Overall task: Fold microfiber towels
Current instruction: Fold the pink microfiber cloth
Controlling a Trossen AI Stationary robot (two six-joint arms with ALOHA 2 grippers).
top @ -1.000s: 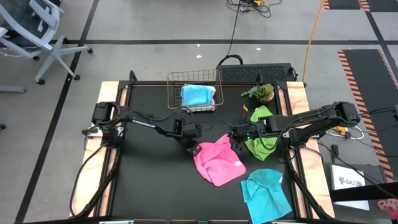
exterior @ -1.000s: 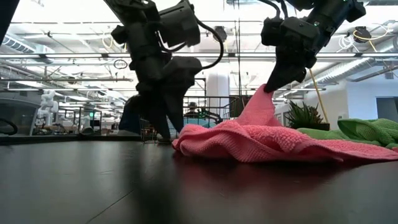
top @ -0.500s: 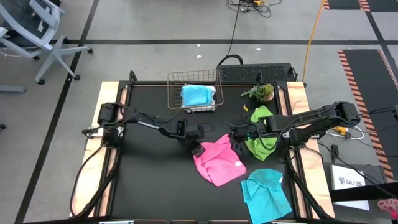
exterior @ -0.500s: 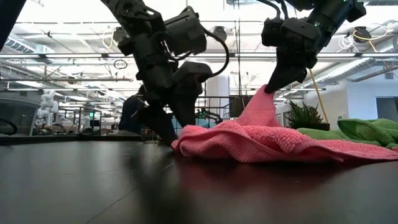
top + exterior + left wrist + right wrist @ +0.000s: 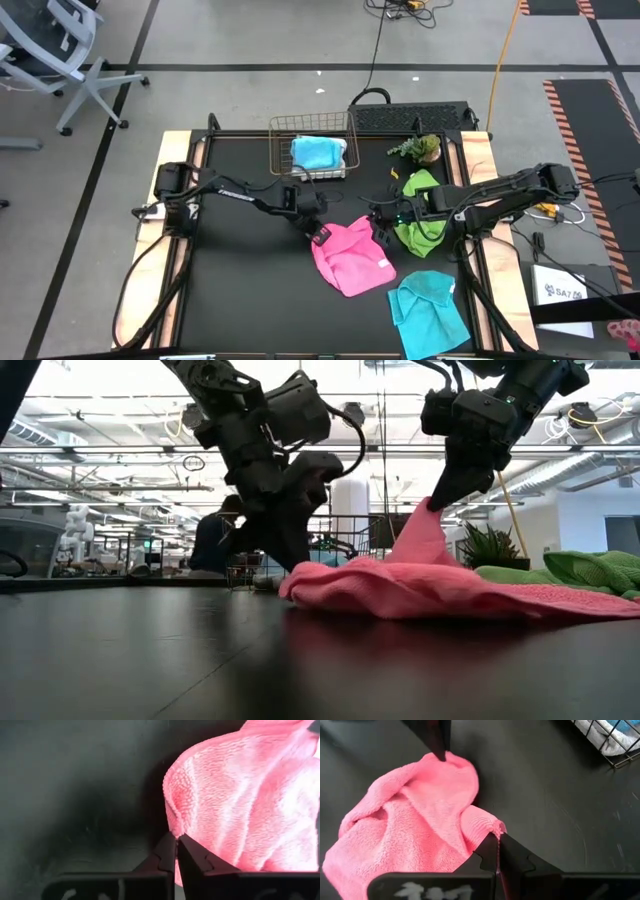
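Observation:
A pink microfiber towel (image 5: pixel 352 258) lies crumpled at mid-table. My left gripper (image 5: pixel 320 236) is shut at its far left corner, low by the table. At the far right corner my right gripper (image 5: pixel 378 232) is shut and holds that corner raised in a peak (image 5: pixel 420 530). A lime green towel (image 5: pixel 420 224) lies bunched to the right of the pink one. A cyan towel (image 5: pixel 428 308) lies crumpled near the front right. Another cyan-blue towel (image 5: pixel 314 152) lies in the wire basket (image 5: pixel 282 150). My left gripper pinches the pink towel's left corner edge (image 5: pixel 171 825) between its two fingertips. The fingers slant down from the table's left. That corner stays low on the table (image 5: pixel 295 582). My right gripper pinches the pink towel's far right corner (image 5: pixel 492 827) between its two fingers, slanting down from the table's right. The corner is lifted clear, and the cloth slopes down from it to the rest, which lies on the table.
The copper wire basket stands at the far middle of the table. A small green plant (image 5: pixel 420 150) stands at the far right. The black tabletop (image 5: pixel 240 290) is bare at the left and front left.
My left gripper has moved toward the table's right, up to the pink towel's left corner, and has shut on it. The towel's left edge has been nudged slightly. My right gripper has kept still with the raised corner.

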